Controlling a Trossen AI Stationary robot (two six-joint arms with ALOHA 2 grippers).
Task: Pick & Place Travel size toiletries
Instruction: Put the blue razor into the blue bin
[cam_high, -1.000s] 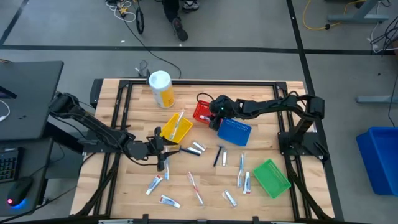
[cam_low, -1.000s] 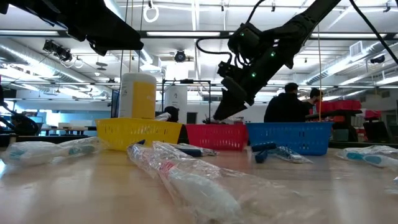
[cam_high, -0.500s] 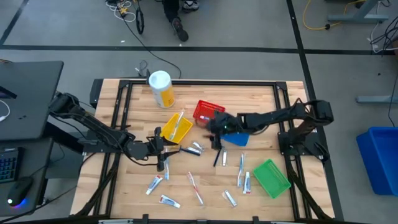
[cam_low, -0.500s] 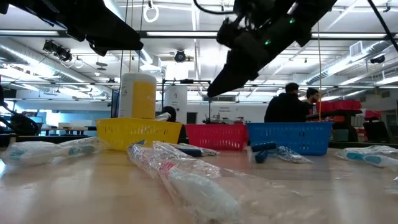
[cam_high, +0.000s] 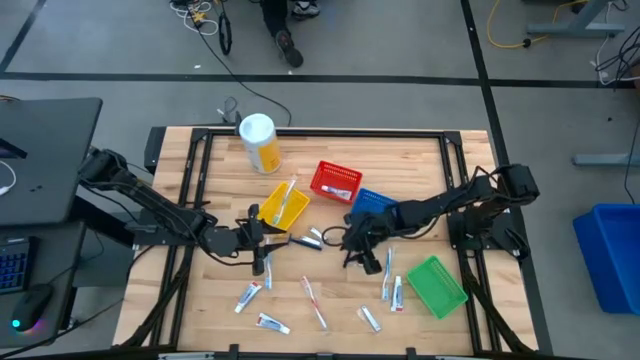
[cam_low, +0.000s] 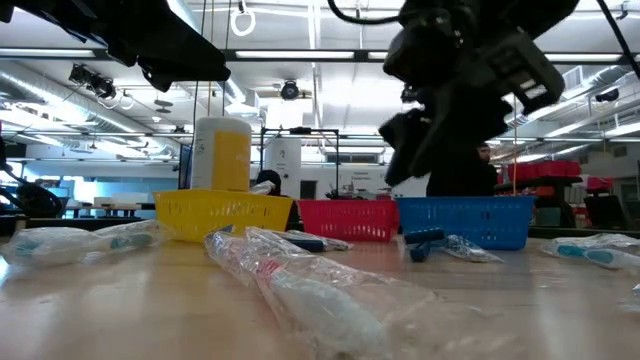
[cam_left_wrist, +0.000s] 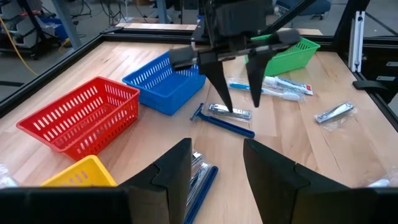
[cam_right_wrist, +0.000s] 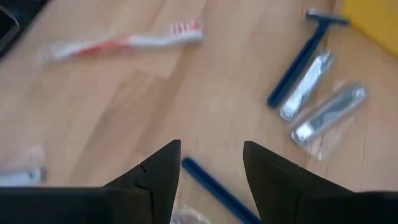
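Observation:
Travel size toiletries lie scattered on the wooden table: a blue razor (cam_left_wrist: 224, 124) and a packed nail clipper (cam_left_wrist: 230, 112) at the middle, toothbrushes (cam_high: 313, 300) and small tubes (cam_high: 248, 296) nearer the front edge. My right gripper (cam_left_wrist: 235, 99) hangs open just above the razor and clipper, fingers slanting down. In its own wrist view the razor's handle (cam_right_wrist: 211, 186) shows between its fingers (cam_right_wrist: 158, 168). My left gripper (cam_high: 262, 250) waits open left of centre, above another blue razor and clipper packs (cam_left_wrist: 199, 177).
Four mesh baskets stand around the middle: yellow (cam_high: 282, 203), red (cam_high: 334, 180), blue (cam_high: 375, 203) and green (cam_high: 437, 285) at the front right. A tall white-and-yellow canister (cam_high: 258, 140) stands at the far left. People show in the room beyond the table.
My right gripper has swung from above the red and blue baskets toward the table's near edge, and now hangs over the blue razor at the table's middle. No toiletry has moved.

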